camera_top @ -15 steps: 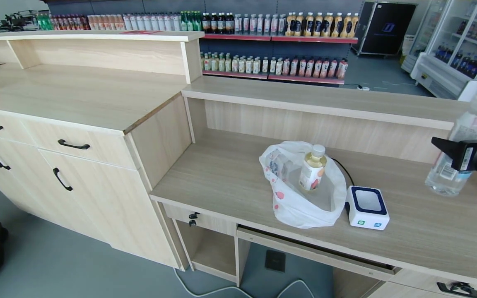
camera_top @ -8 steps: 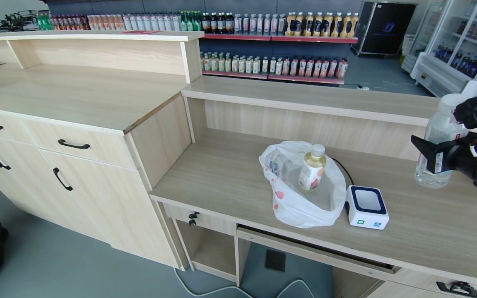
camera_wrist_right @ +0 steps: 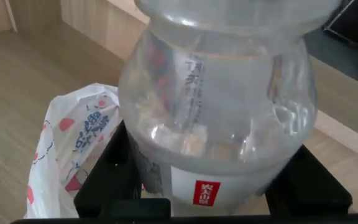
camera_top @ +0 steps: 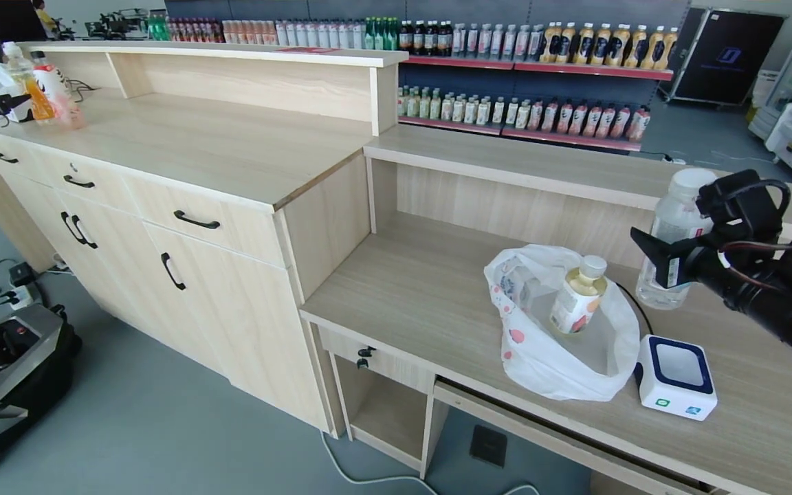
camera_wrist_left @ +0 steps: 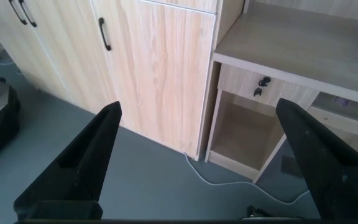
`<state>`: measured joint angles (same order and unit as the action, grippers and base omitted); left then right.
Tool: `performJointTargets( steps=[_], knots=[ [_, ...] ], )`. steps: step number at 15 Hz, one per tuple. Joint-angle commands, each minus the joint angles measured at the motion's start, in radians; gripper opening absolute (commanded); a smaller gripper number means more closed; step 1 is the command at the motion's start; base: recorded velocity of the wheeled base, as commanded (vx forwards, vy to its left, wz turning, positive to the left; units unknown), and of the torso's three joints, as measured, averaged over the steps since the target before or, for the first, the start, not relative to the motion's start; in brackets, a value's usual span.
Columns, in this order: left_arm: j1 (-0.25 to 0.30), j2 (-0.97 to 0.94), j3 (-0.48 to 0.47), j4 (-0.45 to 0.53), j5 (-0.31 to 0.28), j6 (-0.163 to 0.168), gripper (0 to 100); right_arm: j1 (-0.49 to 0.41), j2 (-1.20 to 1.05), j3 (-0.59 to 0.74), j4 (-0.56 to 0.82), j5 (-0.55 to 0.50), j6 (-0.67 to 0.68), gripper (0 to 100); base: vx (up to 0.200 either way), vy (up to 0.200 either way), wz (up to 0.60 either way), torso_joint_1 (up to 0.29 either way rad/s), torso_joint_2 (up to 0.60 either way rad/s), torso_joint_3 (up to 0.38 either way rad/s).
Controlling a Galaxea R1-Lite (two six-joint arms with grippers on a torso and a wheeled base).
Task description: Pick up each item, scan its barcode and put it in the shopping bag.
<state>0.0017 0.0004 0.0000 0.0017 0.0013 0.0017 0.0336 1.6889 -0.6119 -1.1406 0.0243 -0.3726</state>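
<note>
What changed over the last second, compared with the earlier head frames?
The right gripper, shut on the clear water bottle, carried it leftward along the counter to behind the scanner, near the shopping bag. The head camera panned too, shifting the whole picture. The bag, the yellowish drink bottle in it and the scanner stayed put.

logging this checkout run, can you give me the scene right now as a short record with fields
right gripper: shut on the water bottle, upright, beyond the scanner
left gripper: open, above counter height before the cabinet
shopping bag: open on the counter, beside the scanner on its left
in bag: one drink bottle, upright
not yet bagged: water bottle
</note>
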Motion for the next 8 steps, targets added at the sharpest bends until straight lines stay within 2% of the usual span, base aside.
performJointTargets(
  steps=[1, 3, 5, 8],
  knots=[
    [0.000, 0.000, 0.000, 0.000, 0.000, 0.000, 100, 0.028, 0.126, -0.008, -0.048, 0.031, 0.047, 0, 0.000, 0.000, 0.00, 0.000, 0.00, 0.000],
    [0.000, 0.000, 0.000, 0.000, 0.000, 0.000, 100, 0.068, 0.252, -0.040, -0.192, 0.069, 0.141, 0, 0.000, 0.000, 0.00, 0.000, 0.00, 0.000],
    [0.000, 0.000, 0.000, 0.000, 0.000, 0.000, 100, 0.091, 0.359, -0.043, -0.304, 0.072, 0.169, 0, 0.000, 0.000, 0.00, 0.000, 0.00, 0.000],
    [0.000, 0.000, 0.000, 0.001, 0.000, 0.000, 100, 0.108, 0.465, -0.074, -0.384, 0.134, 0.284, 0, 0.000, 0.000, 0.00, 0.000, 0.00, 0.000]
  ],
)
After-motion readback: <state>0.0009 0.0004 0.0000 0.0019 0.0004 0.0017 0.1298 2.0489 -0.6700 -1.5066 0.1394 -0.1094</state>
